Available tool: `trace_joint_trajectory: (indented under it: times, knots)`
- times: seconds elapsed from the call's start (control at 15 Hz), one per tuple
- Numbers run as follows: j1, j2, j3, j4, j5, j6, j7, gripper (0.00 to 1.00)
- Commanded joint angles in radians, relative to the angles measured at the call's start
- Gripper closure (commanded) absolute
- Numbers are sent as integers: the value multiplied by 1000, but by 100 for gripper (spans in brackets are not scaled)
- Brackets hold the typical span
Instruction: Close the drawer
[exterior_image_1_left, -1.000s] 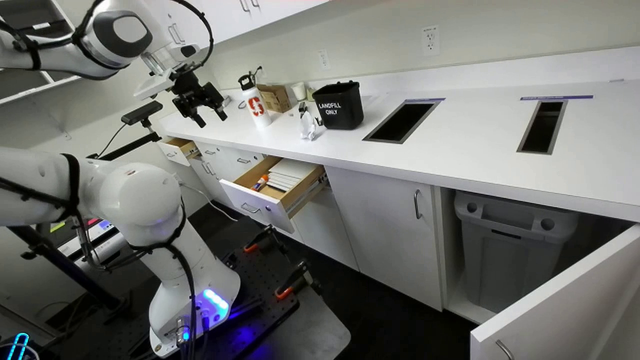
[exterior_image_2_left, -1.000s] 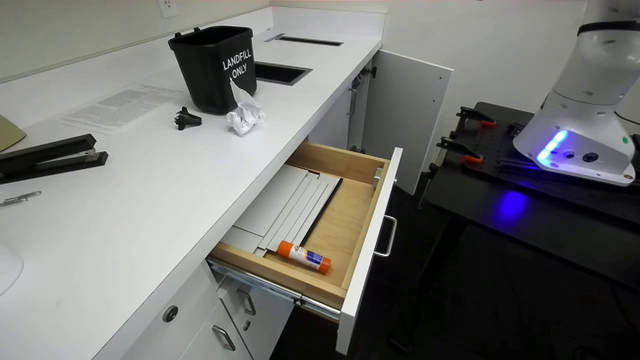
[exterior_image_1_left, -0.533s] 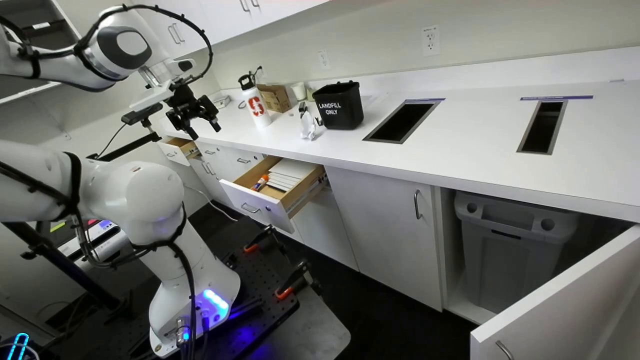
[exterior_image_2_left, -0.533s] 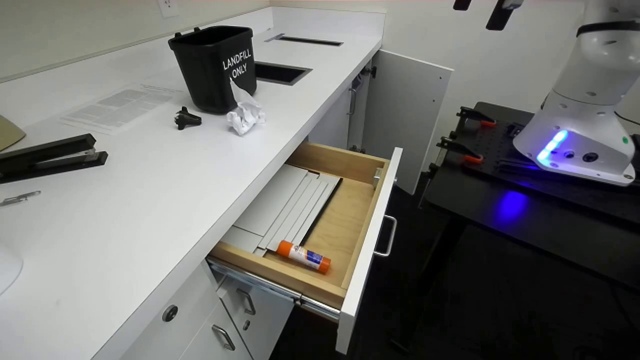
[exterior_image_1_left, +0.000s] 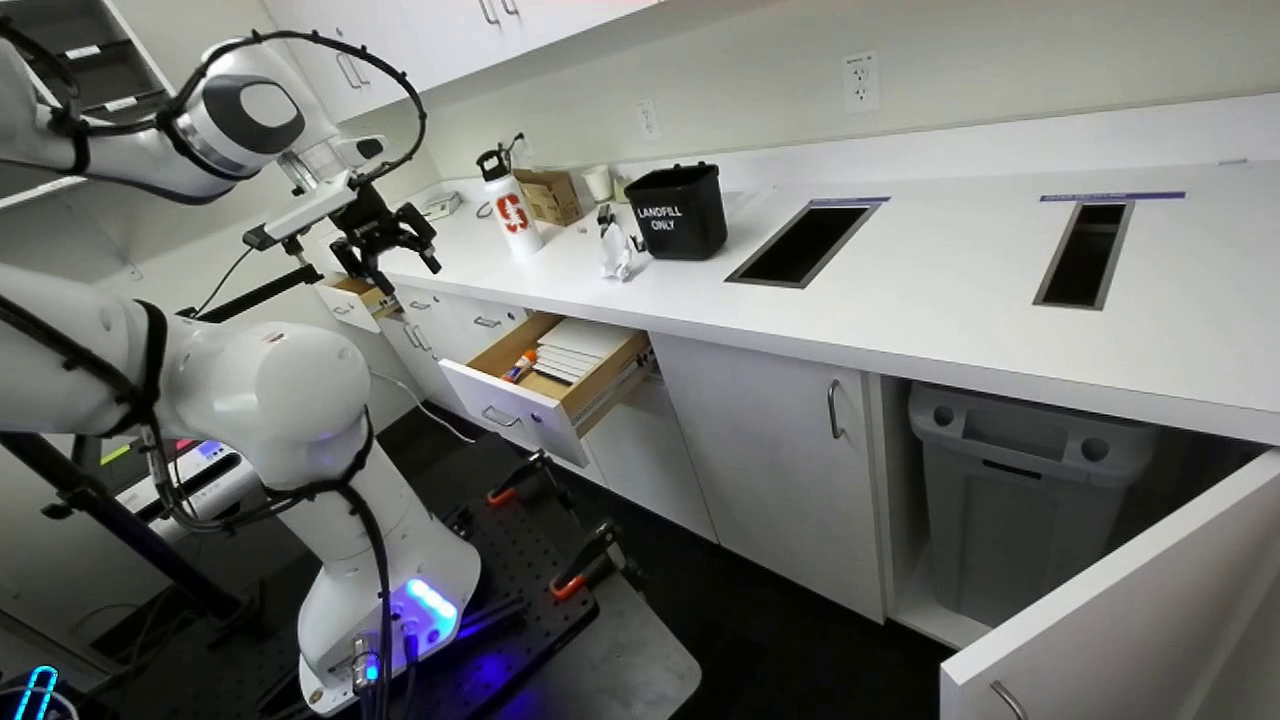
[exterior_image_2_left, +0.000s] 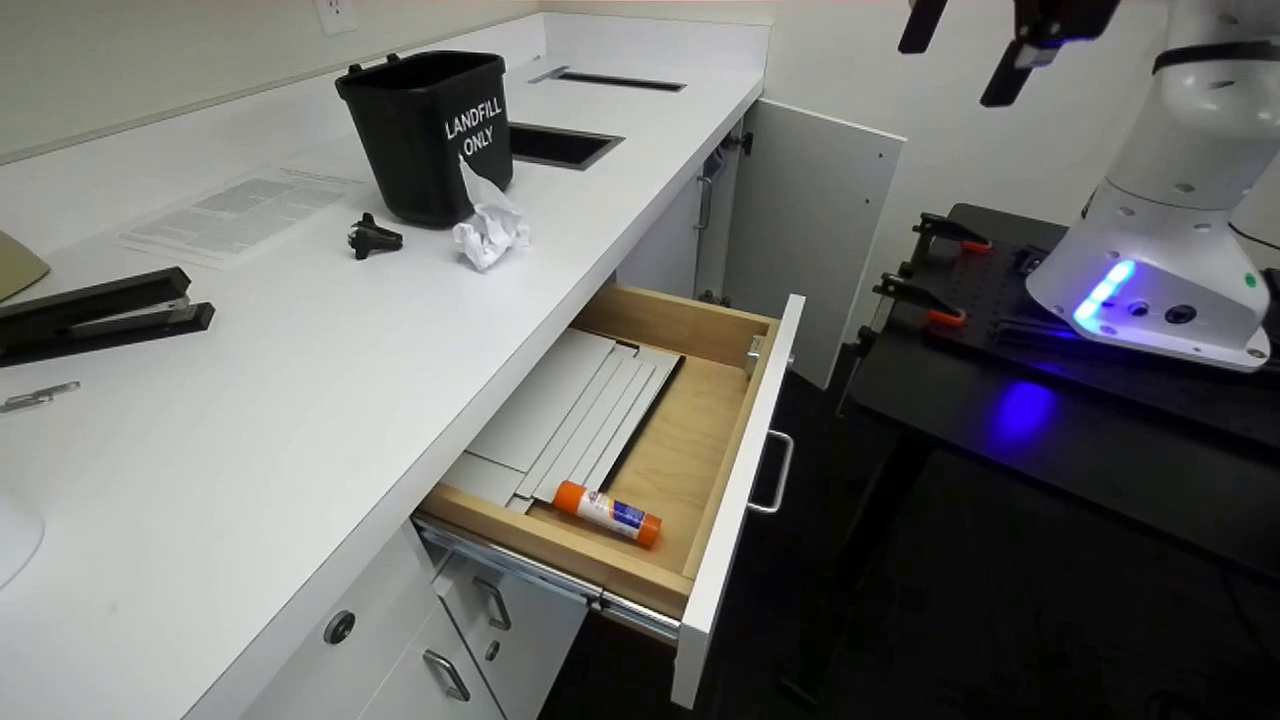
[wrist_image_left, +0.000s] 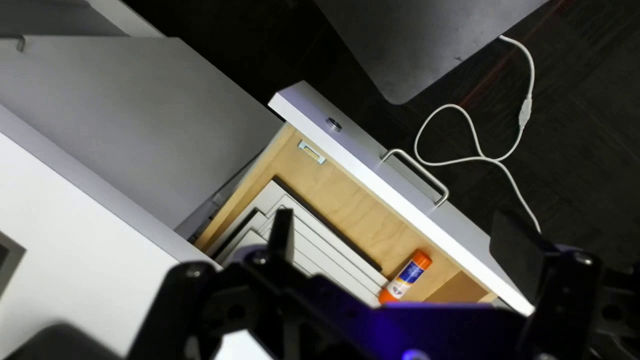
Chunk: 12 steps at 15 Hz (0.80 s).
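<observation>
Glue stick (exterior_image_2_left: 607, 513) and panels (exterior_image_2_left: 560, 400) in drawer (exterior_image_2_left: 690, 420), stapler (exterior_image_2_left: 100, 304) and bin (exterior_image_2_left: 420, 140) on counter (exterior_image_2_left: 300, 420)

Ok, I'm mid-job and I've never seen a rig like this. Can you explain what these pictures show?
The machine is a white Franka Panda arm with a black Robotiq gripper. Two views come from cameras standing apart from it, at different places; the third comes from its wrist, looking down past the gripper at a pulled-out drawer. That drawer holds a glue stick and flat pale boards. Another open drawer shows in an exterior view. On the white countertop are a black LANDFILL ONLY bin, crumpled paper, a stapler, a staple remover and a water bottle, among other things. The gripper stands open, holding nothing.
</observation>
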Motion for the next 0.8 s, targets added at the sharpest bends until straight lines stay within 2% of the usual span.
trace_joint_trajectory:
  times: [0.0, 0.13, 0.33, 0.47, 0.53, 0.73]
  knots:
    - [55, 215, 106, 33, -40, 164, -3, 0]
    - [75, 325, 178, 42, -94, 267, 15, 0]
    - [71, 454, 249, 45, -222, 387, -10, 0]
    - [64, 500, 255, 65, -302, 369, -57, 0]
    - [85, 446, 246, 27, -262, 376, 4, 0]
    - [78, 500, 247, 51, -299, 375, -20, 0]
